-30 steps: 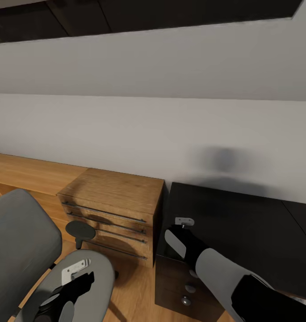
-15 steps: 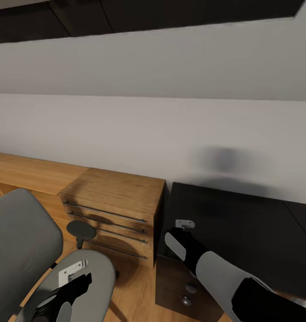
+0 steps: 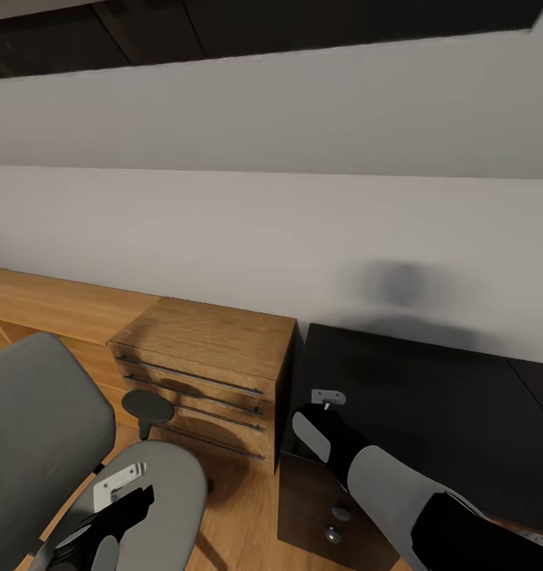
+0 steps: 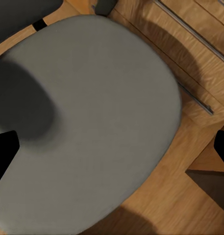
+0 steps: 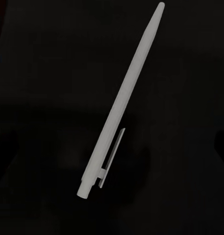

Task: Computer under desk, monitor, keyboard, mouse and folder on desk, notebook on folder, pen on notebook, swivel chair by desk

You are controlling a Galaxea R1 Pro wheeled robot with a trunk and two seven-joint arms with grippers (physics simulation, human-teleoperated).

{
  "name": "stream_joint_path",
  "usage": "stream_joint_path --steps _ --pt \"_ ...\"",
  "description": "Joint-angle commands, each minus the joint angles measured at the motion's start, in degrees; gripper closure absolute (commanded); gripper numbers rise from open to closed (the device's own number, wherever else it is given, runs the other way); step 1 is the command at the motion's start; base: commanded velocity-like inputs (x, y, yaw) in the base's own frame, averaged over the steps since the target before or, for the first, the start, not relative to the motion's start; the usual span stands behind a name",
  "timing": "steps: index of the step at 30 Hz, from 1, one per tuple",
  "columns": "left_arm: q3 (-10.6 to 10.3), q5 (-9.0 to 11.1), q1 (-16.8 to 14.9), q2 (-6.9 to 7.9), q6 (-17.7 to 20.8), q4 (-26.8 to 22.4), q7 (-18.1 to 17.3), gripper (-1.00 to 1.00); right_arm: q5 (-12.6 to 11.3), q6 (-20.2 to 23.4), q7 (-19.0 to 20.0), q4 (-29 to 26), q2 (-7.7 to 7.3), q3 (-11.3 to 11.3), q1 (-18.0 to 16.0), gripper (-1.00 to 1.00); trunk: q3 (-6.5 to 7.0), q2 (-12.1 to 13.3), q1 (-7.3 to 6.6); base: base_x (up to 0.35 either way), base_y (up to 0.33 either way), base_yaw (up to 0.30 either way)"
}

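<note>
The swivel chair [image 3: 168, 476] stands at the lower left, its grey seat [image 4: 102, 88] bare, with a grey backrest and a black armrest. My left gripper [image 3: 122, 511] hovers open just above that seat, black fingertips [image 4: 4, 152] spread wide. The glossy black desk [image 3: 430, 404] is at the right. Over its near left corner my right gripper [image 3: 326, 401] points down, and it looks open. A thin white pen [image 5: 122, 107] lies on the black desk top [image 5: 43, 73] between the spread fingers, touching neither.
A light wooden drawer chest [image 3: 208, 357] stands against the white wall between chair and desk. The desk's black drawer unit [image 3: 311, 515] is below my right forearm. Wooden floor shows between chair and drawer unit.
The view has shifted slightly. My left gripper has sunk a little lower and leftward over the chair seat. The right arm has stayed in place over the pen.
</note>
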Motion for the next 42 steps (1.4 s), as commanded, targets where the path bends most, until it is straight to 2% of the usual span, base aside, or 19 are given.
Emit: stream_joint_path --steps 1,10,27,33,40,42 --pt "0.1 0.6 0.0 -0.03 0.1 -0.1 0.4 -1.0 -0.1 0.4 -0.3 0.0 0.0 0.3 -0.1 -1.0 -0.06 0.0 0.01 0.0 0.0 0.003" --pt "0.2 0.6 0.0 -0.04 0.2 -0.1 0.4 -1.0 -0.1 0.4 -0.4 -0.1 0.0 0.4 -0.1 -1.0 -0.06 0.0 0.01 0.0 0.0 0.001" --pt "0.3 0.6 0.0 -0.04 0.2 -0.3 0.4 -1.0 -0.1 0.5 -0.3 0.0 0.0 0.3 -0.1 -1.0 -3.11 -6.9 3.74 0.0 0.0 0.0" --pt "0.4 0.6 0.0 -0.02 0.2 -0.6 0.4 -1.0 -0.1 0.6 -0.3 0.1 0.0 0.2 -0.1 -1.0 -3.11 -6.9 3.74 0.0 0.0 0.0" --pt "0.4 0.6 0.0 -0.04 0.2 -0.7 0.4 -1.0 -0.1 0.5 -0.3 0.9 0.0 0.1 -0.1 -1.0 -4.36 -9.7 5.28 0.0 0.0 0.0" --pt "0.4 0.6 0.0 -0.04 0.2 -0.7 0.4 -1.0 -0.1 0.5 -0.3 0.9 0.0 0.1 -0.1 -1.0 -4.36 -9.7 5.28 0.0 0.0 0.0"
